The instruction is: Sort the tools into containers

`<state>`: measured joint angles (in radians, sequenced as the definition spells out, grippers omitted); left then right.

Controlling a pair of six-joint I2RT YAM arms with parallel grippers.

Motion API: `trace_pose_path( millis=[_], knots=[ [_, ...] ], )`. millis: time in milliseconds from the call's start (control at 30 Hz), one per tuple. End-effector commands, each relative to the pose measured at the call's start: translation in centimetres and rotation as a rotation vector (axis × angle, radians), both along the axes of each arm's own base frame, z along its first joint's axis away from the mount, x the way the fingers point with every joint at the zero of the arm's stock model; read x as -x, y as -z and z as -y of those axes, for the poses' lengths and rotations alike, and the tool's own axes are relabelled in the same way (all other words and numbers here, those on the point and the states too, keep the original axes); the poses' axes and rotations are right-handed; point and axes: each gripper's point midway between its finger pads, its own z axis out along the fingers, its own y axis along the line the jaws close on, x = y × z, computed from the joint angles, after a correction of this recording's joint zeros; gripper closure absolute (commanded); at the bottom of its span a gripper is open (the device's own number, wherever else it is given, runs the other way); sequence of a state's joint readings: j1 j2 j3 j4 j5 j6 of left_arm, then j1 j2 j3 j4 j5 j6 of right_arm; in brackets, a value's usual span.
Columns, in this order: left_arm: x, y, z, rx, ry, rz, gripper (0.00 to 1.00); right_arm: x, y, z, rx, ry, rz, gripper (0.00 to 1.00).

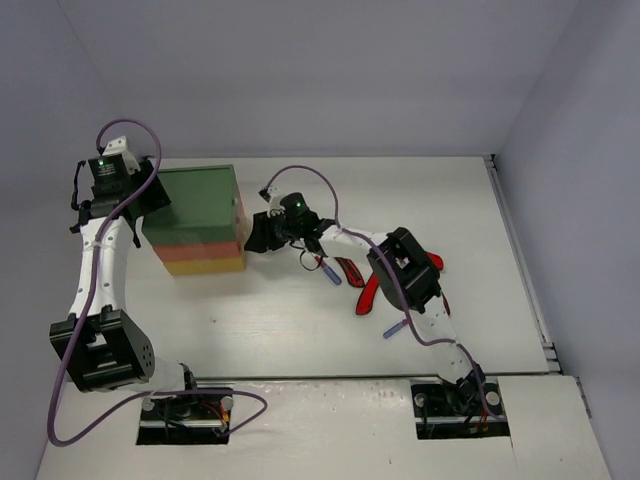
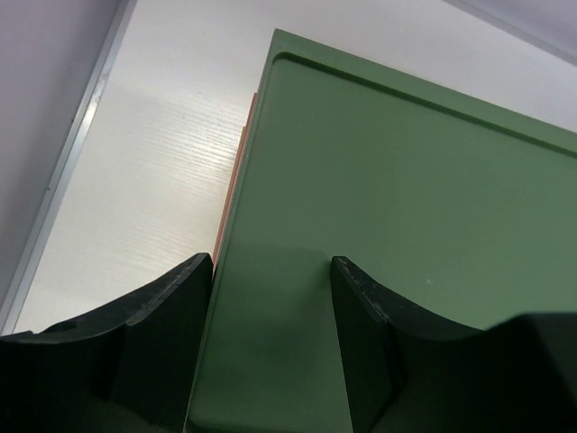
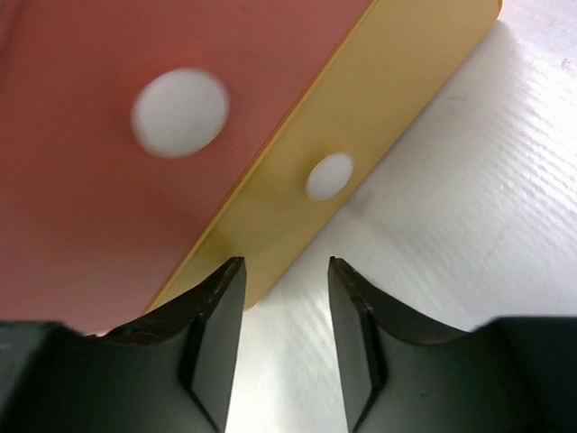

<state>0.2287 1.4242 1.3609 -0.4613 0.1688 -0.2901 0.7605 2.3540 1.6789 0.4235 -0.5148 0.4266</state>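
Observation:
The containers are one small cabinet: green top drawer (image 1: pixel 200 198), orange-red middle (image 1: pixel 205 251), yellow bottom (image 1: pixel 208 266). My left gripper (image 1: pixel 153 205) is open at the cabinet's left edge. In the left wrist view it (image 2: pixel 270 271) hangs over the green top (image 2: pixel 406 198), jaws straddling its edge. My right gripper (image 1: pixel 251 238) is open and empty at the cabinet's right face. In the right wrist view it (image 3: pixel 287 266) faces the yellow drawer front (image 3: pixel 270 225) with its white knob (image 3: pixel 329 176), below the orange-red front (image 3: pixel 81 198). Tools lie under the right arm: red-handled ones (image 1: pixel 351 271), small screwdrivers (image 1: pixel 329 272).
Another red-handled tool (image 1: pixel 368 293) and a blue screwdriver (image 1: pixel 396 326) lie beside the right arm's elbow. The orange-red drawer has its own white knob (image 3: pixel 180 113). Walls close off the back and both sides. A metal rail (image 1: pixel 520 260) runs along the table's right edge.

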Motion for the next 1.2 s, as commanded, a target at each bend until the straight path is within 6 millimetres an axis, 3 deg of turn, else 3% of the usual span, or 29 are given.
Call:
trace_pose_path(
  millis=[0, 200, 767, 1167],
  knots=[
    [0.3, -2.9, 2.2, 0.022, 0.076, 0.045, 0.49, -1.5, -12.6, 1.5, -0.216, -0.078, 0.194, 0.57],
    [-0.2, -0.9, 1.6, -0.007, 0.077, 0.012, 0.49, -3.3, -13.2, 2.8, -0.249, -0.096, 0.184, 0.47],
    [-0.8, 0.5, 1.7, -0.035, 0.127, 0.044, 0.49, -3.0, -11.8, -0.5, -0.38, -0.285, 0.093, 0.4],
    [-1.1, 1.2, 1.8, -0.041, 0.15, 0.036, 0.49, -2.3, -12.3, -1.8, -0.434, -0.362, 0.12, 0.44]
  ],
)
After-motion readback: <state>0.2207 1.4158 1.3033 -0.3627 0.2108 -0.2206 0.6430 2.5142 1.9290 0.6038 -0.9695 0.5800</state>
